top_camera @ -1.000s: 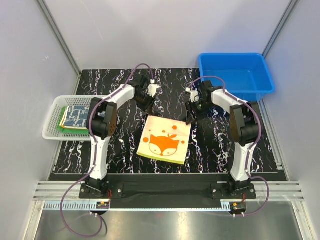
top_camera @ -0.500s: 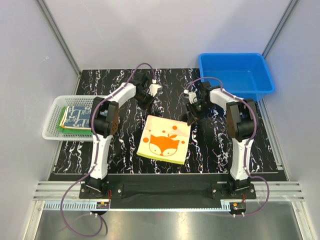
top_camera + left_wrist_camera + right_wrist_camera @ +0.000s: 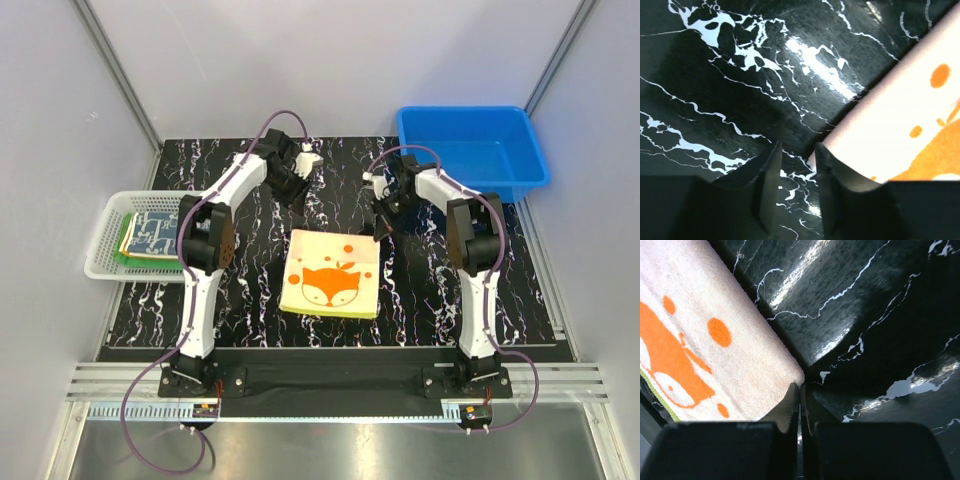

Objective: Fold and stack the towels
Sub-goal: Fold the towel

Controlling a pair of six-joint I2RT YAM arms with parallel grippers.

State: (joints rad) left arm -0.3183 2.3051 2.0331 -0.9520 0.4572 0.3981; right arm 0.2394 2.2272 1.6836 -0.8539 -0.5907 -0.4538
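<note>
One of the towels, white with an orange fox face [image 3: 332, 275], lies folded flat on the black marbled table [image 3: 250, 290]. My left gripper [image 3: 292, 190] hovers behind its far left corner. In the left wrist view this gripper [image 3: 798, 149] is open with only table between its fingers, and the towel's corner [image 3: 900, 125] lies just beside the right finger. My right gripper [image 3: 380, 228] is at the far right corner. In the right wrist view it [image 3: 800, 387] is shut, its tips against the corner of the towel [image 3: 715, 355]; whether cloth is pinched I cannot tell.
A white basket [image 3: 120, 272] at the table's left edge holds a navy-and-white patterned towel [image 3: 150, 232] lying on a green one [image 3: 128, 255]. A blue bin [image 3: 465, 110] stands at the back right. Grey walls enclose the table.
The fox towel has turned squarer to the table edge. My left gripper drew back from the towel's far left corner, shut and reopened. My right gripper closed at the far right corner.
</note>
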